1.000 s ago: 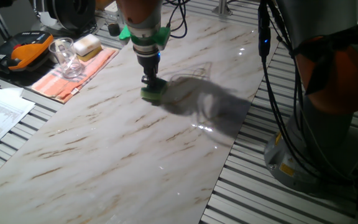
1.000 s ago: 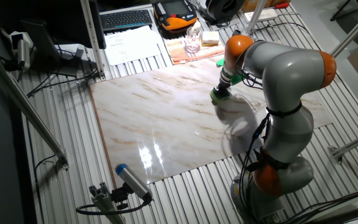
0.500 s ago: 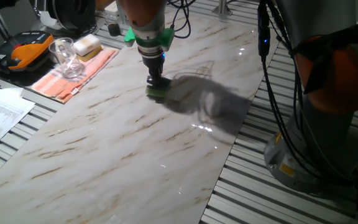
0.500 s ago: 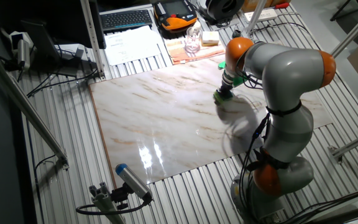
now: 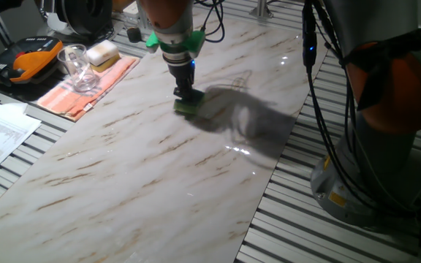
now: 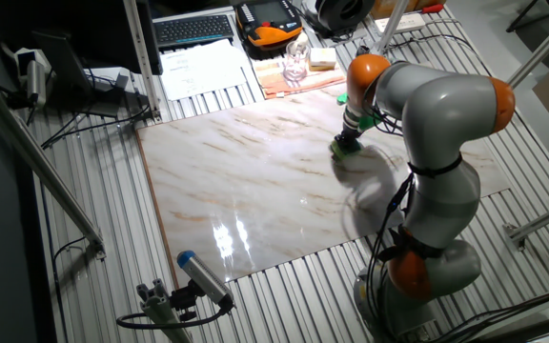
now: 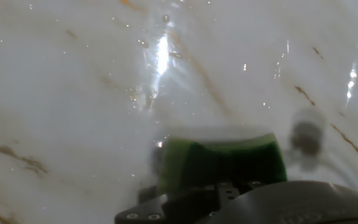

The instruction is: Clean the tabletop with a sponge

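The sponge is held directly beneath the gripper, pinched between the fingers and pressed flat onto the tabletop. No gap is seen between sponge and slab in either fixed view, so contact is judged to be made. In the hand view the sponge is seen just ahead of the gripper body, with its long axis running across the picture, side to side relative to the hand; only its far edge shows, blurred, and the fingers themselves are hidden.

The arm is set upright over the sponge, so pressure is judged to go straight down through it. Because the long axis lies across the hand, a stroke taken forward or backward along the hand's viewing direction would sweep the widest band, whereas a sideways stroke would cover only a narrow strip.

Most of the bare tabletop lies away from the arm's base relative to the gripper, so the unwiped area is judged to lie mainly that way.
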Tool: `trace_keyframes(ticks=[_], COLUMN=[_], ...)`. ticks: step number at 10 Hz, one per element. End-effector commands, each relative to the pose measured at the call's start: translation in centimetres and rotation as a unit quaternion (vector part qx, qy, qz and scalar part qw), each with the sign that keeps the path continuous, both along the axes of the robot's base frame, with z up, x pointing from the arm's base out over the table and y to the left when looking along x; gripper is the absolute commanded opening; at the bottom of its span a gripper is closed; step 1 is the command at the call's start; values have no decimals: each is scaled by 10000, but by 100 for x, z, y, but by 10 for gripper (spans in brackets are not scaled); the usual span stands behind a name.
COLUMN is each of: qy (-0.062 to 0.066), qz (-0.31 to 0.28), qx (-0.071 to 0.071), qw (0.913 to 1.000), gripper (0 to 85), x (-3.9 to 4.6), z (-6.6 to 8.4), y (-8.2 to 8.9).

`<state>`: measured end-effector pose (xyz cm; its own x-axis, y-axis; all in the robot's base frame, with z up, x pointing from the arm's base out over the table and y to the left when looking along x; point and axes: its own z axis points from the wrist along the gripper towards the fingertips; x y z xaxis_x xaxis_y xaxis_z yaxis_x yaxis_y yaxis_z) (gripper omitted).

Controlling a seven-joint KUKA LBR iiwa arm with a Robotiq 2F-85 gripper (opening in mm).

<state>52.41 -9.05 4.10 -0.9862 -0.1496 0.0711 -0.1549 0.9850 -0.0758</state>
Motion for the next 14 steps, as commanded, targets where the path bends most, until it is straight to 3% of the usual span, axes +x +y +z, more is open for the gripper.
trace_keyframes(ticks=[1,3,4,6,8,10,14], qy=[115,133,115,91,144,183,27], qz=[-111,-213,-320,-423,-454,-423,-326], qx=[41,79,167,233,119,99,78], qw=[9999,9997,9993,9988,9988,9989,9994], gripper=[0,0,0,0,0,0,0], x=[9,88,118,139,162,157,222], z=[-10,-115,-158,-122,36,140,77], y=[11,12,10,32,107,164,181])
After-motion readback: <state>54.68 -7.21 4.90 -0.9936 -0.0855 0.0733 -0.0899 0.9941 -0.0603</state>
